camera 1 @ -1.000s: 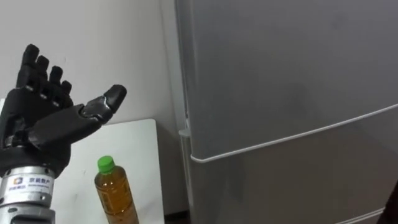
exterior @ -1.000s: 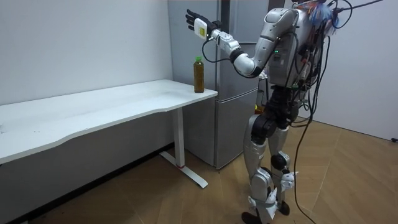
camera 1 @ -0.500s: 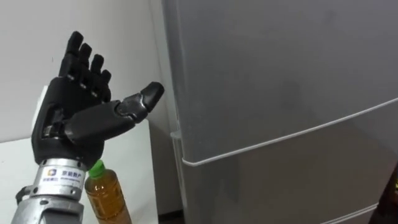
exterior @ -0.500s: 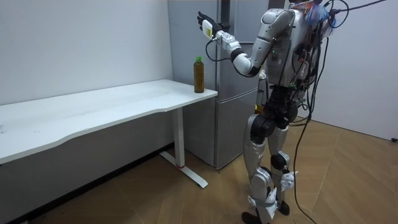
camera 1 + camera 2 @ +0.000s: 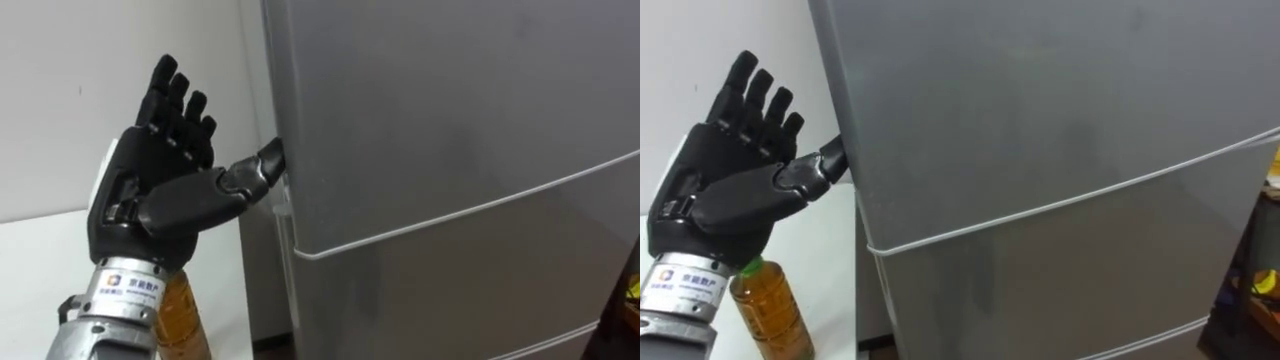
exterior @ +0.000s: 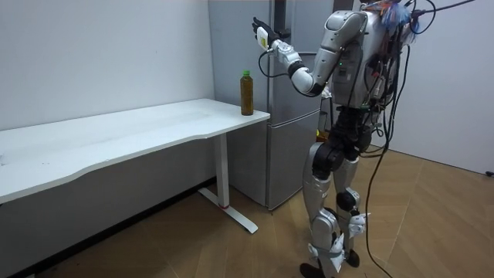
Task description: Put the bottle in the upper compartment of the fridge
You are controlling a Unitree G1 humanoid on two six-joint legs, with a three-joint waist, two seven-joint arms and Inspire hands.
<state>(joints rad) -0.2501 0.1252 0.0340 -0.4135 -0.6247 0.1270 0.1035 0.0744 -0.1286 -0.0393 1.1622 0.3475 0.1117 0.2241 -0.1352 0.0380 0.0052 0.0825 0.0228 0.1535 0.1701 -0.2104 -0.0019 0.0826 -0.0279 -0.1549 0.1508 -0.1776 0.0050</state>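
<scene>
Over the last second the black left hand has swung from above the table across to the tall grey three-door fridge. Its thumb tip is now at the upper door's left edge, fingers straight and spread, holding nothing. All three doors look closed. Just beside the fridge a long, smooth white table stands on wooden flooring. On its fridge-end corner the clear plastic bottle of amber liquid with a green cap stands upright: probably full, fairly heavy, slick-walled and slightly squeezable, best gripped around mid-body

Matt grey metal fridge; clear glossy plastic bottle.
</scene>
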